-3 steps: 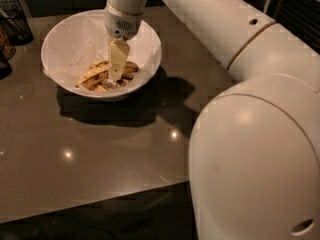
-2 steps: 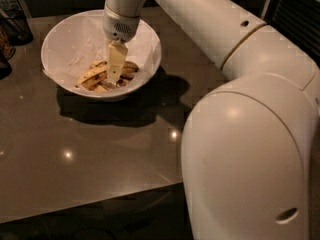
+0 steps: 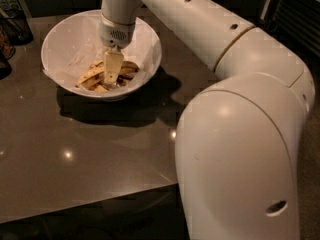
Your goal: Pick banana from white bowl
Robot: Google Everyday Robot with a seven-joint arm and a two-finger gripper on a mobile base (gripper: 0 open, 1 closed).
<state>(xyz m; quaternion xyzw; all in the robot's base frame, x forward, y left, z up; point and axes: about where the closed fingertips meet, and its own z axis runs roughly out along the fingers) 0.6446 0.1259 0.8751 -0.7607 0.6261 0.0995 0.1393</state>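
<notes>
banana point(image 3: 91, 76) lying in bottom of white bowl point(image 3: 70, 39), touching the other banana pieces point(image 3: 129, 68). bowl sitting toward far left corner of counter point(image 3: 75, 154). gripper point(image 3: 111, 81) down inside bowl, tip in the pile, just right of the banana. open or closed: cannot tell. likely risks: grabbing a shorter piece instead, given how tightly they're packed; overripe skin squashing or slipping under clamp; side load on sloped wall shoving bowl toward left edge.
</notes>
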